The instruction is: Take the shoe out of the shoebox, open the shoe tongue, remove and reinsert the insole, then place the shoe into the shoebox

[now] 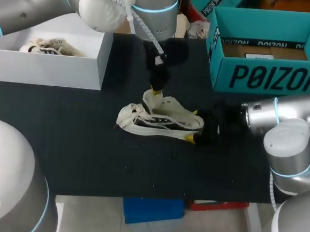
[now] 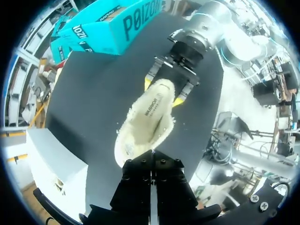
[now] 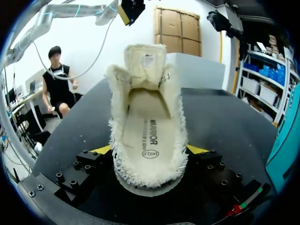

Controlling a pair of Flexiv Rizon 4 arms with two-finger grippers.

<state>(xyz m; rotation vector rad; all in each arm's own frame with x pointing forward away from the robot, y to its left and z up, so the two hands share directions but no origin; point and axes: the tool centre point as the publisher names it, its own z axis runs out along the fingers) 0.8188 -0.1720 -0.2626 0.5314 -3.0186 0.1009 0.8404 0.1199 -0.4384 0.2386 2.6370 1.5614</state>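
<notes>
Gaping cream shoe (image 1: 160, 119), fleecy-rimmed, insole (image 3: 147, 140) inside

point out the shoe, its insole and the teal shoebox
shoe (image 1: 163, 119): head view, on the side of its upper.
insole (image 3: 147, 133): right wrist view, on its flat middle, inside the shoe.
shoebox (image 1: 276, 78): head view, on its front wall.
</notes>
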